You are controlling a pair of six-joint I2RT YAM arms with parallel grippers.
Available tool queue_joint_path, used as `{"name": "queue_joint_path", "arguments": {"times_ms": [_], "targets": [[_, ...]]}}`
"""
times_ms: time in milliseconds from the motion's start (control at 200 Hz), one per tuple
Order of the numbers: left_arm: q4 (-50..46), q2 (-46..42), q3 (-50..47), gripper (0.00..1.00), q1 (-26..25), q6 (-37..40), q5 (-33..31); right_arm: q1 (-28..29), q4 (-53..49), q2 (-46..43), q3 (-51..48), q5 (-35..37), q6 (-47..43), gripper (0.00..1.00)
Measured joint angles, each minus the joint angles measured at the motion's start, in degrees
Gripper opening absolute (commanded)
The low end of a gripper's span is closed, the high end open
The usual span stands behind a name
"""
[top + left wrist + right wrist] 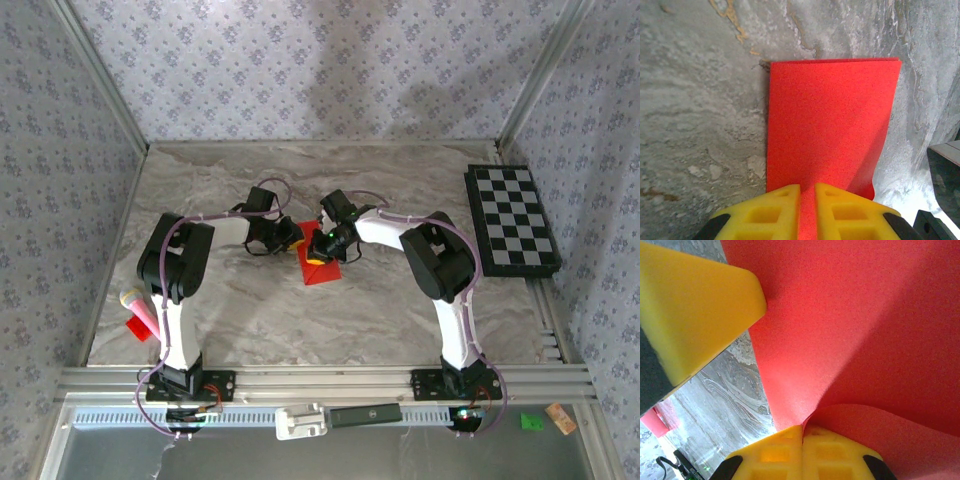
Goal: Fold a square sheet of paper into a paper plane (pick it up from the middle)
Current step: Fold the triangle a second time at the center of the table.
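Top external view: both arms reach in to the ctr of the table (pixel 220 190), where the square sheet of paper (pixel 321 268) lies as a small folded red shape on the marble. Left gripper (pixel 292 236) is at its far-left side and right gripper (pixel 326 243) is over its middle; the two nearly meet. Chequered board (pixel 512 220) sits well apart at the right edge. Small red scrap (pixel 140 327) lies by the left arm, w/ a pink-and-yellow object (pixel 131 298) just beside it.

Left wrist view: the square sheet of paper (pixel 832 125) is a folded rectangle, flat on the marble. Left gripper (pixel 807 192) has its yellow fingers (pixel 775 210) narrowed to a slit, w/ a red strip showing between.

Right wrist view: right gripper (pixel 802 432) has its fingers pressed tight together, nipping the square sheet of paper (pixel 865 330), which curls up & around them.
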Motion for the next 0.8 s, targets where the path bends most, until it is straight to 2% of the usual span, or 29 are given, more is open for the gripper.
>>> {"name": "queue_joint_path", "arguments": {"times_ms": [445,800], "targets": [[0.0,0.0,0.0,0.16,0.0,0.0,0.0,0.0,-0.07,0.39,0.31,-0.17,0.02,0.09],[-0.13,-0.02,0.09,0.17,0.02,-0.02,0.02,0.0,-0.04,0.5,0.83,-0.55,-0.04,0.29]]}}
